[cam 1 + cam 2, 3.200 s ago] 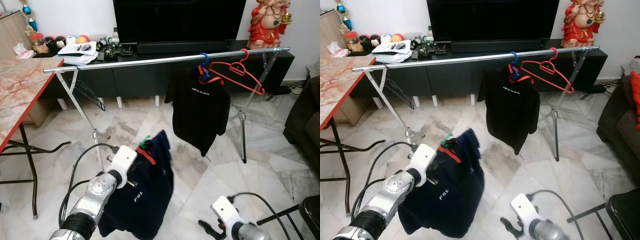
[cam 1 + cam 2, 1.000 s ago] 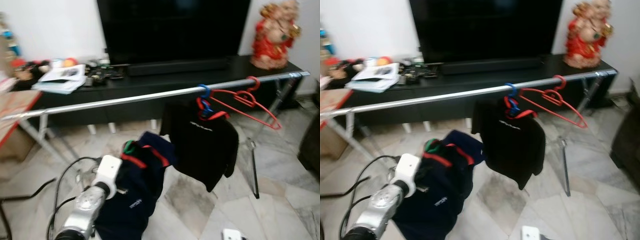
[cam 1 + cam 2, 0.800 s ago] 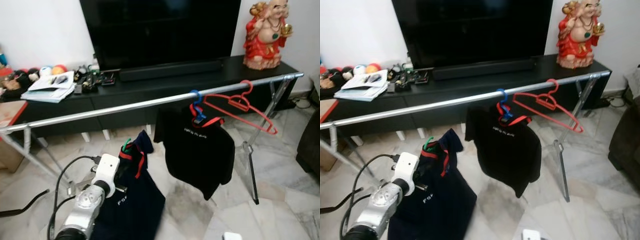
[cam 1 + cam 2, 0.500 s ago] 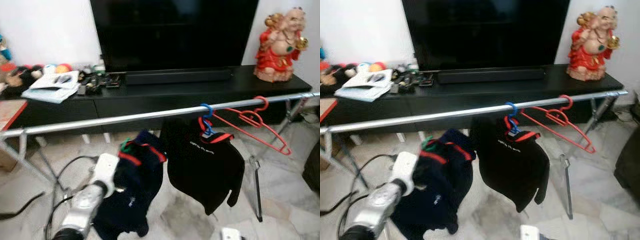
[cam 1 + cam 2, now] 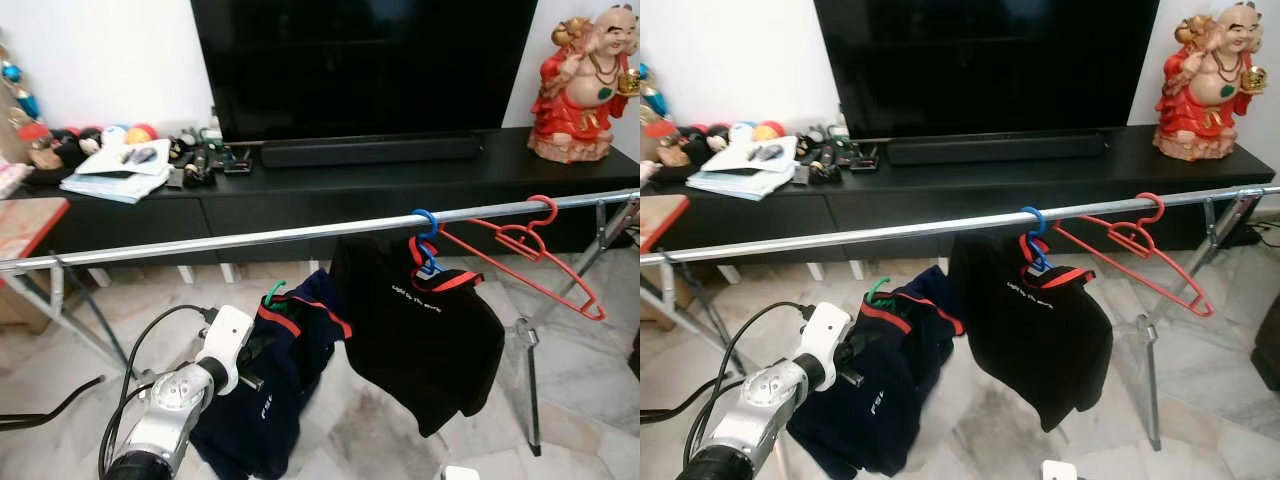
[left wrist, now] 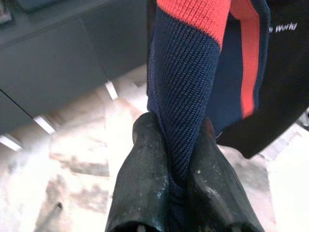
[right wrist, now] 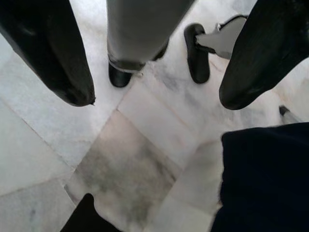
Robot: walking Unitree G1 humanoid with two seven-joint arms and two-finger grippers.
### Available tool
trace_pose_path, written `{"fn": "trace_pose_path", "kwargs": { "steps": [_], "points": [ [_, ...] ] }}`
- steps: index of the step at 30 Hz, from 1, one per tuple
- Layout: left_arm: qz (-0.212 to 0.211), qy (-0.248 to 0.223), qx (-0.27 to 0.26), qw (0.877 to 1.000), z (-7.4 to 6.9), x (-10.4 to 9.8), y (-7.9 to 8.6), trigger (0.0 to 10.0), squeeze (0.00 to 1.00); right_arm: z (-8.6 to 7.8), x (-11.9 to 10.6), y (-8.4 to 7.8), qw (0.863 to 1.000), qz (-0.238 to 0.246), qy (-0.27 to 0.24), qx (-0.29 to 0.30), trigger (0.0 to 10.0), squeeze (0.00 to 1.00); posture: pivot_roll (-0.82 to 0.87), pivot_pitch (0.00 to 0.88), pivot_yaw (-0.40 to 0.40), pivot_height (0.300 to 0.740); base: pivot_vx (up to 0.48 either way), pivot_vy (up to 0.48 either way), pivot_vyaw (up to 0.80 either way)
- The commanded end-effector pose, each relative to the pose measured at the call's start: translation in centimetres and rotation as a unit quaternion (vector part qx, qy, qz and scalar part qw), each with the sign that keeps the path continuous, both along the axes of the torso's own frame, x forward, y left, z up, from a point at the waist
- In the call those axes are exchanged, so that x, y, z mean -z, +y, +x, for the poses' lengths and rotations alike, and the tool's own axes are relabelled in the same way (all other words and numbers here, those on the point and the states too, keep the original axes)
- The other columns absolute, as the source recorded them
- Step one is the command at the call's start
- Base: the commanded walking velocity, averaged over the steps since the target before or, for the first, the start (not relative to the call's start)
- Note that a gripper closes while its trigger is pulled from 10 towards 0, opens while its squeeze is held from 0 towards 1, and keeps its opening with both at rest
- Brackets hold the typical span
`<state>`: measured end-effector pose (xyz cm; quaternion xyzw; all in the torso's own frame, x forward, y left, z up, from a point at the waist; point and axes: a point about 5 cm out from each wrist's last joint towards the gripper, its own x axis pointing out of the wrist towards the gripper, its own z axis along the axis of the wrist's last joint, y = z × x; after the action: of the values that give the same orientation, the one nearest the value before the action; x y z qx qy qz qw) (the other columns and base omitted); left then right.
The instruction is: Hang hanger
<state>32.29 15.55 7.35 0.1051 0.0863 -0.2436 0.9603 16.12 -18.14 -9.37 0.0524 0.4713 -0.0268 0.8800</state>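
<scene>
- The left end effector (image 6: 176,159) is raised in front of the robot, just below and on the near side of the silver rail (image 5: 250,238); its two black fingers (image 6: 145,183) are squeezed tight on a fold of the navy shirt (image 5: 285,385).
- That navy shirt, trimmed with red at the collar, hangs on a green hanger (image 5: 272,293). The hanger's hook pokes up just under the rail and is not over it.
- The shirt droops down from the grip toward the marble floor (image 5: 370,440), with white lettering showing on its front.
- On the rail to the robot's right, a black shirt (image 5: 420,340) hangs from a blue hanger (image 5: 424,225), close beside the navy shirt.
- Further right along the rail, an empty red hanger (image 5: 525,250) hangs at a slant.
- The right end effector (image 7: 154,72) hangs low over the floor, fingers spread wide apart and holding nothing; through its wrist camera I can see a dark cloth edge and the robot's feet on the marble.
- Behind the rail, a black TV cabinet (image 5: 400,180) carries a large dark screen (image 5: 365,65), a red statue (image 5: 585,85) at the right end and papers (image 5: 120,170) at the left.
</scene>
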Motion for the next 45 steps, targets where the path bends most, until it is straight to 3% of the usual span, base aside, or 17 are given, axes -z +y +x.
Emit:
{"fn": "trace_pose_path", "kwargs": {
  "steps": [1, 6, 13, 24, 26, 29, 33, 36, 38, 45],
  "points": [
    [0.002, -0.021, 0.012, 1.000, 1.1, -1.5, -0.3, 10.0, 0.00, -0.3, 0.1, -0.1, 1.000, 0.001, 0.006, 0.001, 10.0, 0.00, -0.05, 0.021, 0.088, 0.740, 0.000, 0.000, 0.00],
    [0.010, -0.026, 0.032, 0.999, 2.1, -2.4, -1.4, 10.0, 0.00, -0.5, 0.2, -0.5, 1.000, -0.002, 0.010, 0.004, 10.0, 0.00, -0.05, 0.021, 0.090, 0.740, 0.000, 0.000, 0.00],
    [0.019, -0.016, 0.015, 1.000, 3.8, -3.2, -2.5, 10.0, 0.00, -0.6, 0.2, -0.6, 1.000, -0.006, 0.014, 0.003, 10.0, 0.00, -0.05, 0.022, 0.091, 0.740, 0.000, 0.000, 0.00],
    [0.019, -0.008, -0.016, 1.000, 4.6, -3.3, -3.0, 10.0, 0.00, -1.0, 0.4, -0.7, 1.000, -0.009, 0.018, 0.005, 10.0, 0.00, -0.06, 0.030, 0.095, 0.740, 0.000, 0.000, 0.00],
    [-0.005, -0.022, -0.011, 1.000, 4.5, -3.6, -2.9, 10.0, 0.00, -1.1, 0.4, -0.7, 1.000, -0.009, 0.018, 0.006, 10.0, 0.00, -0.07, 0.031, 0.099, 0.740, 0.000, 0.000, 0.00],
    [0.001, -0.036, -0.020, 0.999, 4.0, -3.1, -1.9, 10.0, 0.00, -1.1, 0.4, -0.7, 1.000, -0.009, 0.016, 0.008, 10.0, 0.00, -0.07, 0.030, 0.099, 0.740, 0.000, 0.000, 0.00],
    [-0.013, -0.045, -0.075, 0.996, 2.8, -2.0, 0.8, 10.0, 0.00, -1.2, 0.4, -0.8, 1.000, -0.009, 0.017, 0.005, 10.0, 0.00, -0.06, 0.027, 0.097, 0.740, 0.000, 0.000, 0.00],
    [-0.020, -0.057, -0.121, 0.991, 1.5, -1.3, 2.6, 10.0, 0.00, -1.3, 0.4, -0.7, 1.000, -0.010, 0.018, 0.001, 10.0, 0.00, -0.05, 0.025, 0.093, 0.740, 0.000, 0.000, 0.00],
    [0.004, -0.055, -0.182, 0.982, 0.2, -0.2, 4.3, 10.0, 0.00, -1.2, 0.4, -0.7, 1.000, -0.010, 0.016, -0.005, 10.0, 0.00, -0.05, 0.018, 0.090, 0.740, 0.000, 0.000, 0.00],
    [0.009, -0.055, -0.200, 0.978, -0.9, 0.7, 4.7, 10.0, 0.00, -0.6, 0.2, -0.6, 1.000, -0.016, 0.011, -0.021, 10.0, 0.00, -0.05, 0.008, 0.077, 0.740, 0.000, -0.077, 0.00]
  ]
}}
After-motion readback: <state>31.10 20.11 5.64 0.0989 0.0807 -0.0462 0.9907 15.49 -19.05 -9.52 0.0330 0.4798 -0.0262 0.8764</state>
